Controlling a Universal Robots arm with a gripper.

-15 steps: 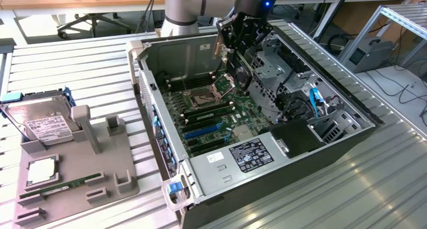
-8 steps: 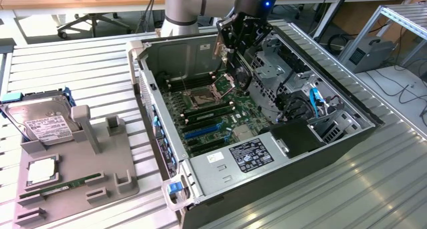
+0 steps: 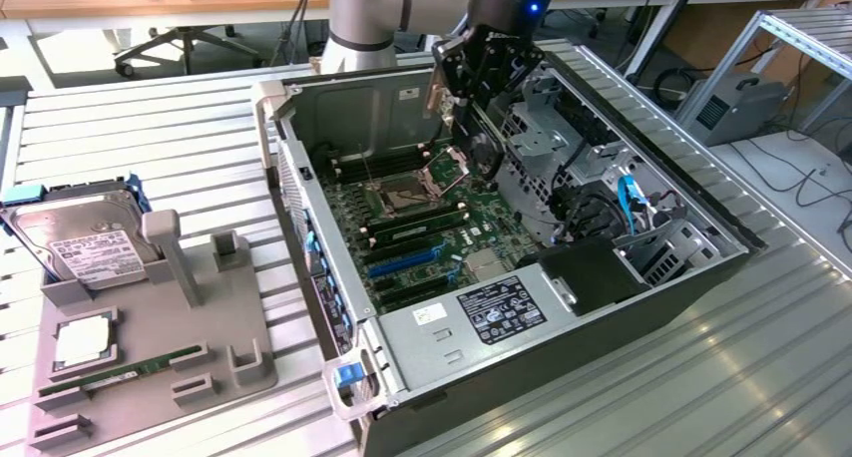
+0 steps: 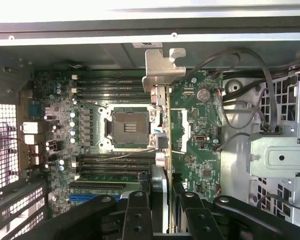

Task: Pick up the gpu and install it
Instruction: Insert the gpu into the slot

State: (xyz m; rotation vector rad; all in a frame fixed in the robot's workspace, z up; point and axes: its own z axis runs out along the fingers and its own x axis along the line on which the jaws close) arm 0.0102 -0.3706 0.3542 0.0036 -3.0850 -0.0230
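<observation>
My gripper [image 3: 482, 83] hangs over the open computer case [image 3: 333, 377], shut on the gpu [image 3: 469, 138]. The card stands on edge above the motherboard [image 3: 426, 228], near the back of the case. In the wrist view the gpu [image 4: 162, 135] shows edge-on, with its silvery metal bracket [image 4: 162, 67] at the far end. It runs between my black fingers [image 4: 139, 215], and my gripper [image 4: 162, 212] clamps both its sides. Beneath it lie the green motherboard [image 4: 197, 135] and the CPU socket [image 4: 128, 127].
A grey fixture [image 3: 160, 347] at the exterior view's left holds a hard drive [image 3: 83, 239], a CPU [image 3: 83, 342] and a RAM stick [image 3: 127, 369]. Inside the case are blue slots [image 3: 406, 267], a power supply [image 3: 493, 312], a drive cage [image 3: 553, 128] and cables [image 3: 626, 203].
</observation>
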